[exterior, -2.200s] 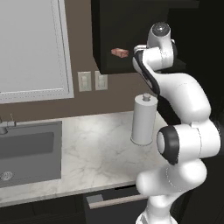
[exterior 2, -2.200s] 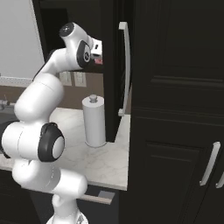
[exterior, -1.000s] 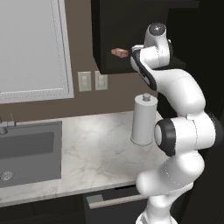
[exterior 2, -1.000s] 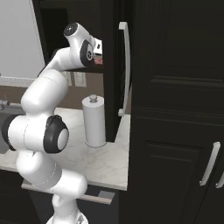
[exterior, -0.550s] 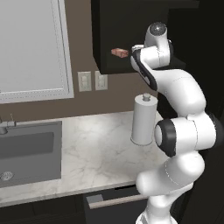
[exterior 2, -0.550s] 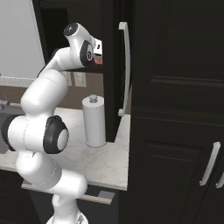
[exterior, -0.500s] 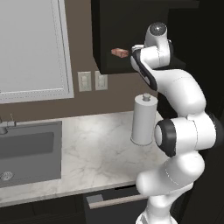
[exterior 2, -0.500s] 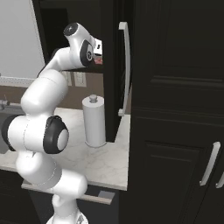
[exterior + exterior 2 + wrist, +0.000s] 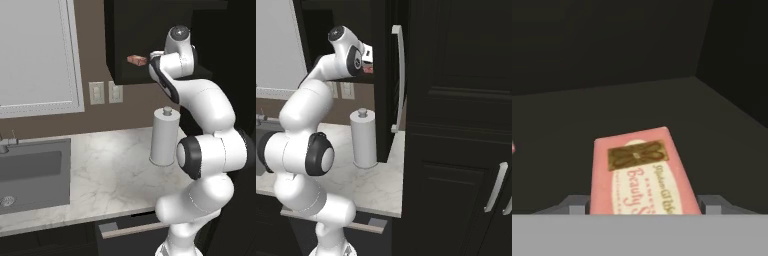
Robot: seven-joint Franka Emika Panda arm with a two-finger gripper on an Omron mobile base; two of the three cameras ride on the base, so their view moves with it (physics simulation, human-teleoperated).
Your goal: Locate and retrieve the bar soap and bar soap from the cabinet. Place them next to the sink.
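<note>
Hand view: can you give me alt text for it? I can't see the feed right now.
A pink bar soap with a gold emblem and "Beauty" lettering lies flat on the black cabinet shelf, close in front of the end effector, between its two grey fingertips. Dark cabinet walls rise behind it.

Franka arm (image 9: 205, 150) — glossy white, rounded shells | joints — dark grey-black discs and bands between links | top cap — small dark round inset | wrist — a black collar | hand block — white, boxy, dark marking
</note>
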